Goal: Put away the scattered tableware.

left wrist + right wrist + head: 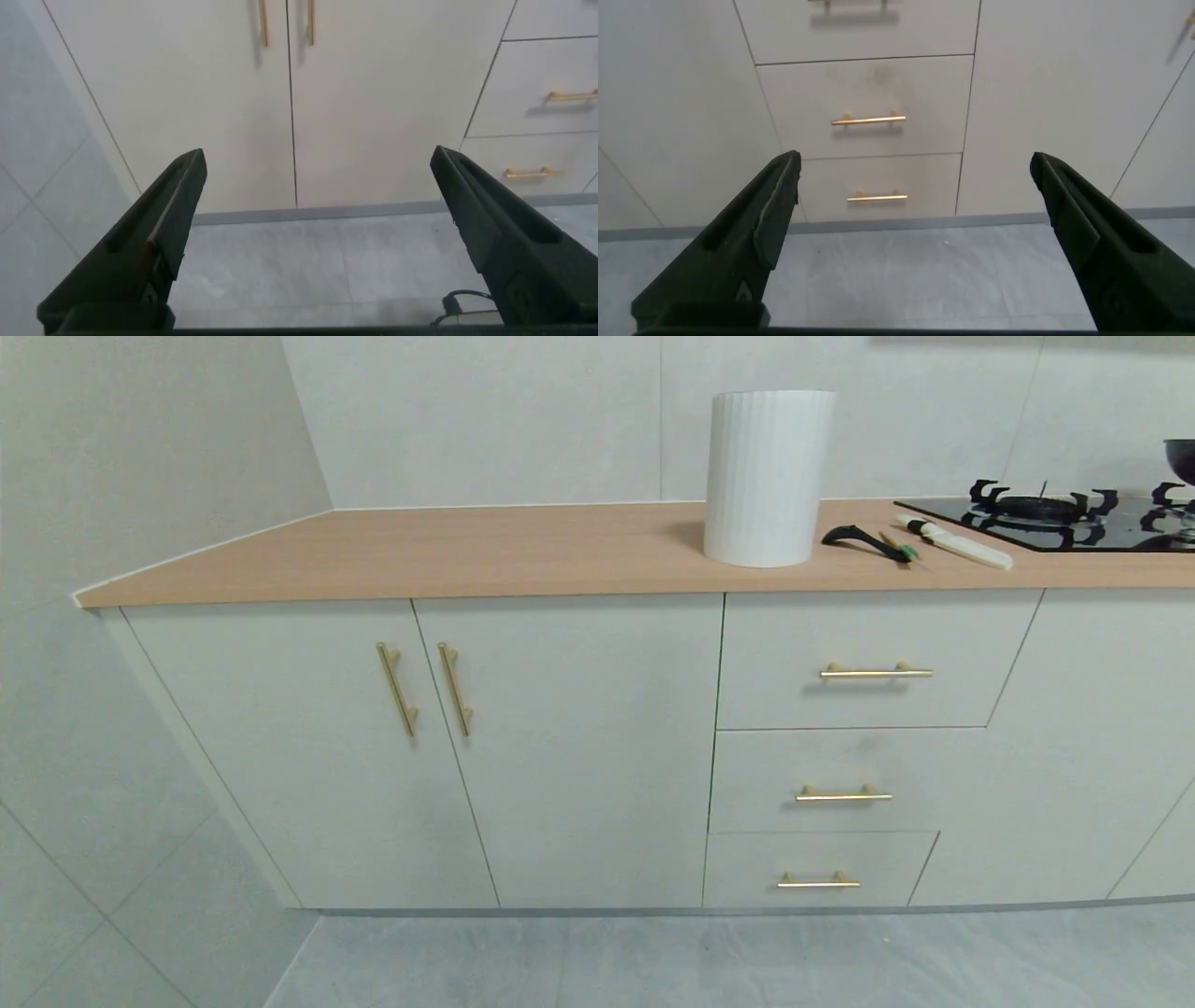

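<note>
Countertop point(467, 555) carries canister point(767, 476), peeler point(859, 539), knife point(962, 547); hob point(1102, 532) cut off. Left tool point(318, 159), right tool point(915, 159) gape empty.

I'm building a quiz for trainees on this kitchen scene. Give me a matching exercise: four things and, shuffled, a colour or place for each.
1 container
2 peeler
3 drawer handle
4 hob

a gold
b between container and knife
c white, ribbed
d right end of the counter

Pairs: 1-c, 2-b, 3-a, 4-d
</note>
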Controlling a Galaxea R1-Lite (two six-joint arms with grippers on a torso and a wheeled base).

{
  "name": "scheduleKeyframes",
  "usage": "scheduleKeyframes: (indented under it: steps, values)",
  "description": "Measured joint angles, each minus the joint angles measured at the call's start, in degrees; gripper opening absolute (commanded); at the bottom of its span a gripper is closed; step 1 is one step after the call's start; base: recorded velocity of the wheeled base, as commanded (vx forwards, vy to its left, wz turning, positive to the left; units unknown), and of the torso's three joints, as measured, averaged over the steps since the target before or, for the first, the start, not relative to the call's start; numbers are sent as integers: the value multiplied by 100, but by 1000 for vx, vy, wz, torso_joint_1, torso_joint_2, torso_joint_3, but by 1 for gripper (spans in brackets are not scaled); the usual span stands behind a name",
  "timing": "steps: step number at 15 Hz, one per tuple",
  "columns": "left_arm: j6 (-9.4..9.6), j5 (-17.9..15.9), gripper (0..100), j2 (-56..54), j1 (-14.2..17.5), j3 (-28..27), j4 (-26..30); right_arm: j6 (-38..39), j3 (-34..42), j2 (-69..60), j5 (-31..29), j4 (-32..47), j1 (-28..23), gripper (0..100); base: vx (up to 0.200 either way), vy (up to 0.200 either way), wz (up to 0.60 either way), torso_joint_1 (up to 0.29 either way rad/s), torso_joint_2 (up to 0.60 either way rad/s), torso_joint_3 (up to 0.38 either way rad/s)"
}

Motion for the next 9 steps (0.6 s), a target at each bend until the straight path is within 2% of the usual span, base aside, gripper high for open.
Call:
scheduleKeyframes:
  steps: [5,9]
  values:
    - [2,-2,100,0,0,0,0,-4,0,2,0,2,0,100,200,0,0,3,2,3]
    - [11,-2,100,0,6,5,-6,-4,7,2,-13,-4,2,100,0,0,0,0,0,0]
